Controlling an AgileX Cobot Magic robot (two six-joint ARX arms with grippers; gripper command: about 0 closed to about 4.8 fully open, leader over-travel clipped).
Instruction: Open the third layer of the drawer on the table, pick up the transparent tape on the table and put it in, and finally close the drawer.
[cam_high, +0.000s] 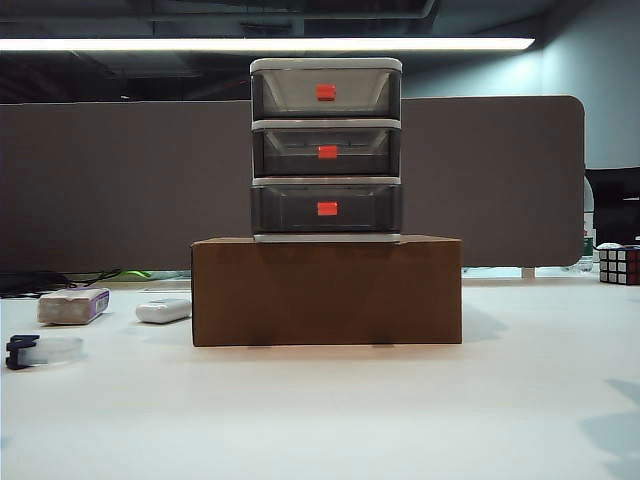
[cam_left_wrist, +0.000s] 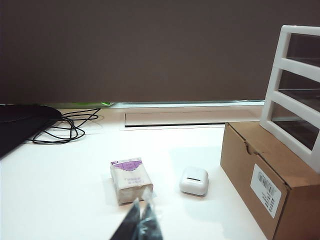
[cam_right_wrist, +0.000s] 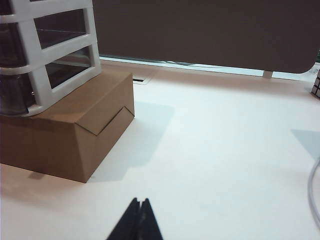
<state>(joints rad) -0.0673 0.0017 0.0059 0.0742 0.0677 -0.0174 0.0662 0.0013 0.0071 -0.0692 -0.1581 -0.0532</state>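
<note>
The drawer (cam_high: 326, 150) is a three-tier unit with a white-grey frame, standing on a brown cardboard box (cam_high: 327, 290) at the middle of the table (cam_high: 320, 410). All its smoky drawers are pushed in. The third layer (cam_high: 327, 209) is the lowest one, with a red-orange handle. The transparent tape (cam_high: 42, 350), a clear ring with a dark clip, lies at the table's near left. Neither gripper shows in the exterior view. My left gripper (cam_left_wrist: 141, 206) is shut and empty above the table, short of the purple-labelled block (cam_left_wrist: 131, 180). My right gripper (cam_right_wrist: 140, 201) is shut and empty, off to the right of the box (cam_right_wrist: 70, 135).
A purple-labelled whitish block (cam_high: 73, 305) and a white oblong bar (cam_high: 163, 310) lie left of the box. A puzzle cube (cam_high: 620, 265) sits at the far right edge. Black cables (cam_left_wrist: 65, 127) lie at the back left. A brown partition stands behind the table.
</note>
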